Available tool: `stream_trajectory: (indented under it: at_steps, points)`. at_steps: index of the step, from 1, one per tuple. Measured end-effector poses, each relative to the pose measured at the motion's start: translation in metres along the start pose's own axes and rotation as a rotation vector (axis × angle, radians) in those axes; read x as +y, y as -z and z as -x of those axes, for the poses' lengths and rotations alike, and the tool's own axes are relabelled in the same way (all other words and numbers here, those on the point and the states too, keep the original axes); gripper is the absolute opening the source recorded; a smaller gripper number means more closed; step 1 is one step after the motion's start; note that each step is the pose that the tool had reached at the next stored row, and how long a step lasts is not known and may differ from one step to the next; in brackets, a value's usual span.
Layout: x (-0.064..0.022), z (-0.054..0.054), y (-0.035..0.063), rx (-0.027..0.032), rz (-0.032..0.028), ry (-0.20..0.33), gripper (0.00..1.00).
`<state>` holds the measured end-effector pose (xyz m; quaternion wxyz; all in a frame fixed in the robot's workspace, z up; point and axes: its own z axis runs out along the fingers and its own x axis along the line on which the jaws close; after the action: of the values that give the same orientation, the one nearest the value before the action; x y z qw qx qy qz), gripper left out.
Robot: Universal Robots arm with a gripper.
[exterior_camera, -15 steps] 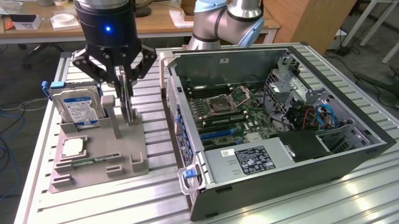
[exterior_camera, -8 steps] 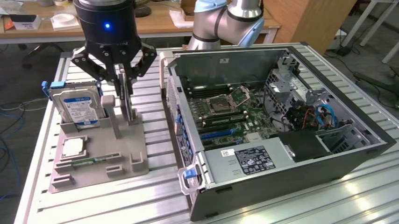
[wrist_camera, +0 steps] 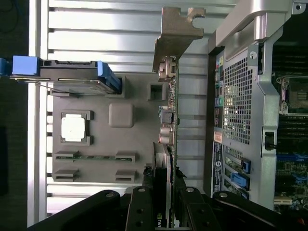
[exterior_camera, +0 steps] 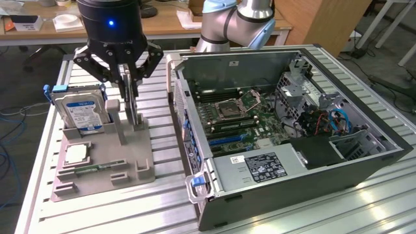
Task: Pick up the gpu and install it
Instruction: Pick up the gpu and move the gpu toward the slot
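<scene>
The gpu hangs on edge above the grey holder, its bracket toward the table's far edge. Standing upright left both faces free to grasp from above. The gripper hangs straight down over it. It is mostly closed, with a finger on each face, and in the wrist view the fingers look pressed onto the card's upper edge. I judge it gripped. It has left the slot.

In the holder stand the hard drive, also upright, then the flat CPU and memory stick. The holder lies on the table toward its edge at the exterior view's left. Just beside it is the case, lying open side up so the motherboard can be reached from above.
</scene>
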<state>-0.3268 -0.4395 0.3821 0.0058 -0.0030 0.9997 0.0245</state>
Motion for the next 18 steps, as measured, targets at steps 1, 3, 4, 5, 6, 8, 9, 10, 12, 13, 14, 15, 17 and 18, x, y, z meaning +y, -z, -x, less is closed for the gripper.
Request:
stream_trajectory:
  at_steps: [1,3,4,5,6,8,9,10,12,13,14,15,17,18]
  points:
    - [0.0,0.0,0.0007,0.0,0.0,0.0,0.27]
    - [0.0001,0.0,0.002,0.0,0.0,0.0,0.27]
    - [0.0001,0.0,0.0027,0.0,0.0,0.0,0.27]
    - [0.0002,0.0,0.0033,-0.0001,0.0,0.0,0.27]
    - [0.0002,0.0,0.004,0.0,0.0,0.0,0.27]
    - [0.0003,0.0001,0.0054,-0.0001,0.0,0.0,0.27]
    - [0.0003,0.0001,0.006,-0.0001,0.0,0.0,0.27]
    - [0.0003,0.0001,0.0067,-0.0001,0.0,0.0,0.27]
    - [0.0004,0.0001,0.0079,0.0,0.0,0.0,0.27]
    - [0.0004,0.0001,0.0084,-0.0001,0.0,0.0,0.27]
    - [0.0004,0.0001,0.0088,-0.0001,0.0,0.0,0.27]
    - [0.0004,0.0001,0.0091,-0.0001,0.0,0.0,0.27]
    - [0.0005,0.0002,0.0095,-0.0001,-0.0003,0.0,0.27]
    - [0.0005,0.0002,0.0097,0.0,-0.0007,0.0,0.27]
